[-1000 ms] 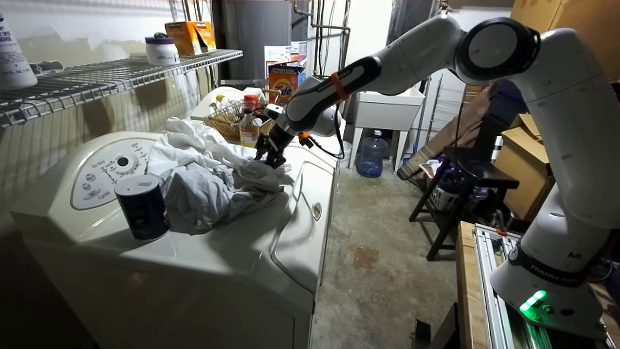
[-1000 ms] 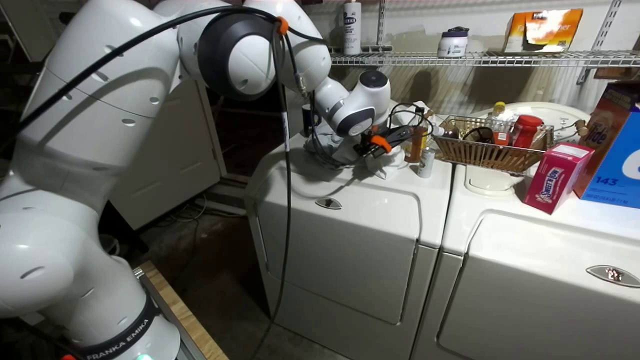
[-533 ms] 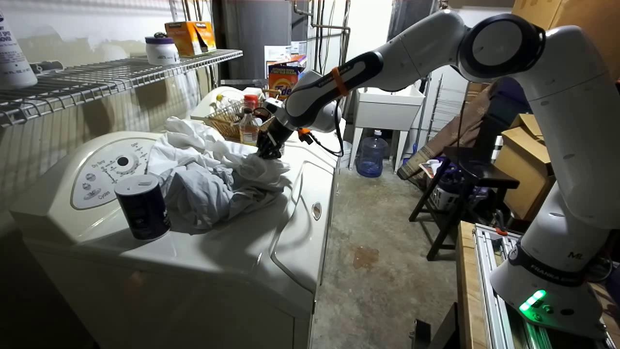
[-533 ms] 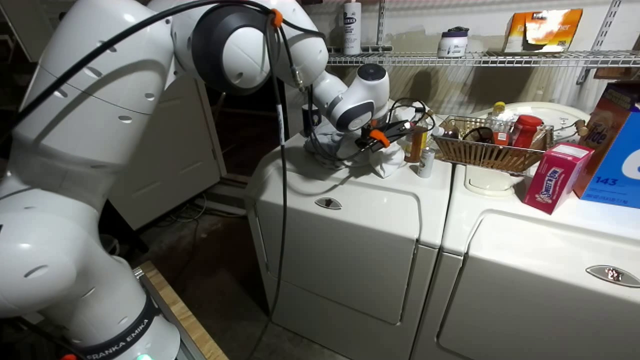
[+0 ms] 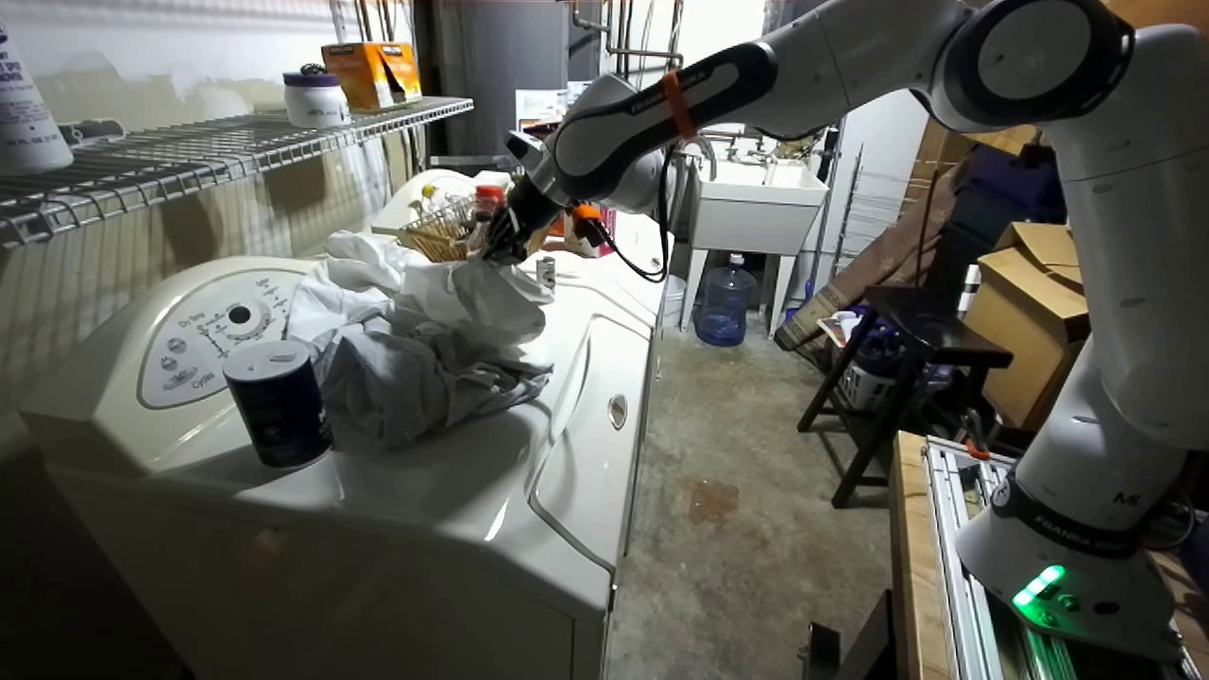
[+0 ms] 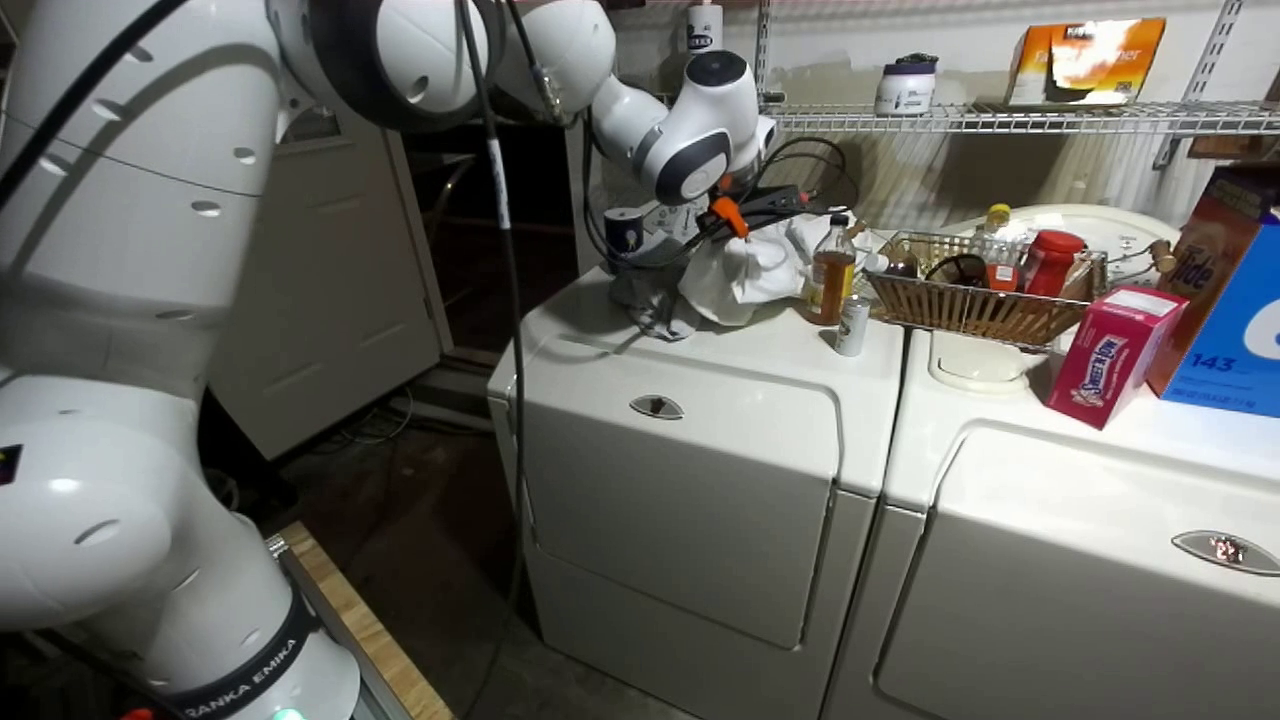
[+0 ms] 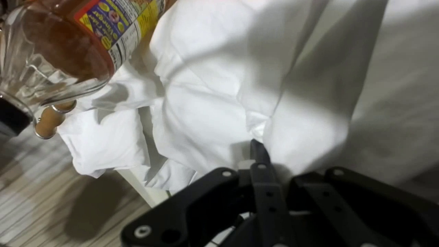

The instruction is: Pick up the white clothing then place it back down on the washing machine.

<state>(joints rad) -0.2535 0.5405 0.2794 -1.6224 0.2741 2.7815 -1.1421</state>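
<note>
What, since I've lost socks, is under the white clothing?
The machine top supports it; grayish fabric, perhaps the same piece, shows below the raised part. Anything deeper is covered.

Clothing (image 5: 496, 307): plain white. Gripper (image 5: 499, 254): black. Machine (image 6: 690, 510): cream. Canister (image 5: 280, 416) by the machine top's (image 5: 434, 491) side edge: dark navy, white lid (image 5: 267, 359). Bottle (image 7: 72, 56) near opposite edge: amber, black cap (image 7: 13, 116), multicoloured label (image 7: 120, 25). Sweet'N Low box (image 6: 1118, 352): pink. Basket (image 6: 985, 308): striped, tan slats. Tide box (image 6: 1230, 340): orange, blue.

Nearly black in the doorway (image 6: 465, 280), glaring on the orange box (image 6: 1088, 62), with broad shadows across the white clothing (image 7: 240, 89).
</note>
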